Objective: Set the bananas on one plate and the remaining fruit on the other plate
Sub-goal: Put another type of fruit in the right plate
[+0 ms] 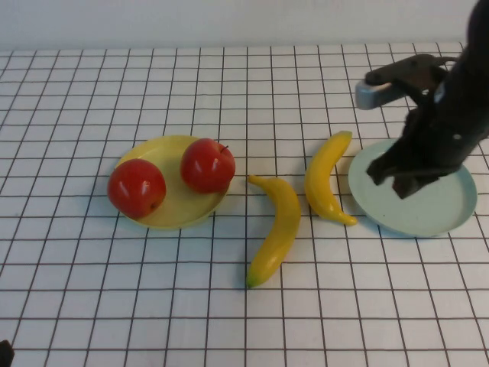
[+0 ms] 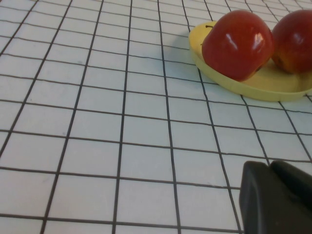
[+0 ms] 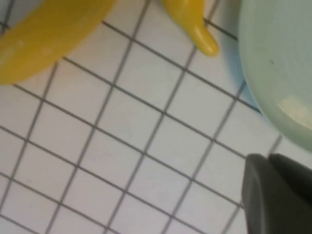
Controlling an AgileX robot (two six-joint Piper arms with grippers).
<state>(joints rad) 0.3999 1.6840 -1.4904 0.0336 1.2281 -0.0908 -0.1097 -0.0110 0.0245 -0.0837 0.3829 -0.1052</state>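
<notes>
Two red apples (image 1: 136,187) (image 1: 207,164) sit on the pale yellow plate (image 1: 174,215) at the left. They also show in the left wrist view (image 2: 237,44) (image 2: 295,41) on that plate (image 2: 253,87). Two yellow bananas (image 1: 276,229) (image 1: 327,177) lie on the table between the plates. The blue-green plate (image 1: 428,214) at the right holds nothing. My right gripper (image 1: 393,177) hovers over that plate's left part, shut and empty (image 3: 267,158). My left gripper (image 2: 267,165) is shut and empty, above the table well away from the yellow plate.
The table is a white cloth with a black grid. The right wrist view shows both bananas (image 3: 44,39) (image 3: 192,22) and the blue-green plate's rim (image 3: 273,73). The right arm's grey-tipped link (image 1: 374,93) stands behind the plate.
</notes>
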